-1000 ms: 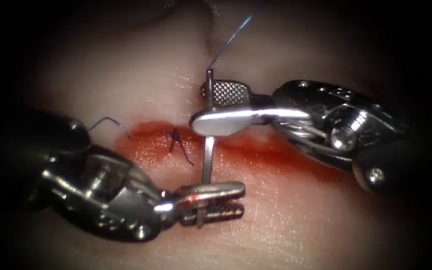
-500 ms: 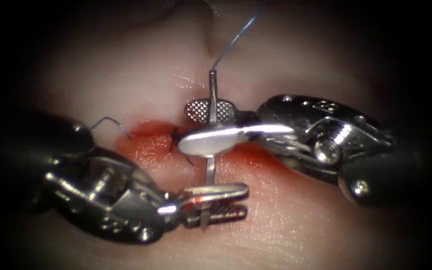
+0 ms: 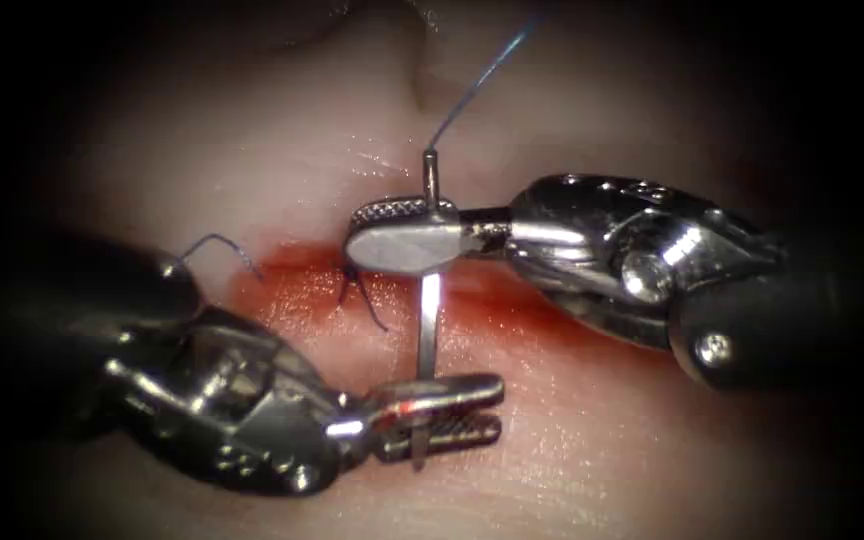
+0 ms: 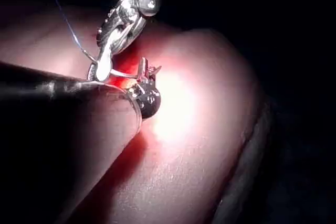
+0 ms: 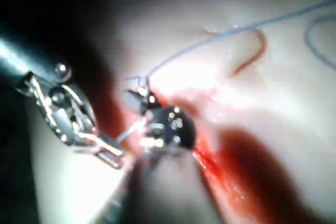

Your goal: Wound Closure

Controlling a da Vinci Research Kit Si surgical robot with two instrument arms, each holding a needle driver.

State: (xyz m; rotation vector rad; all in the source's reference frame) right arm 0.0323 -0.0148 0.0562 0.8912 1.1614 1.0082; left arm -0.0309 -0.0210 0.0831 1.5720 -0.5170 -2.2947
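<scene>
Now both tools have the needle (image 3: 428,318) between them, clear of the tissue (image 3: 252,150) and standing nearly upright over the cut (image 3: 512,310) in the endoscope view. The left tool (image 3: 439,410) pinches it near the tip end, its jaws pressed onto the shaft just as they were a second ago. The change is at the right tool (image 3: 407,232): a second ago its jaws stood spread around the needle's upper part, one toothed face plainly showing; half a second ago they were still spread just as wide; now they have come together on the needle close to its thread end, with just a rim of the toothed face visible behind the front jaw. The thread (image 3: 477,85) runs up and away from that end. That reads, as a judgement, as the needle being passed from left to right, with both grips on for the moment. The needle itself has barely moved. Just left of it, an earlier stitch (image 3: 352,285) sits across the cut with its cut ends (image 3: 217,245) lying on the red fluid (image 3: 292,300).
</scene>
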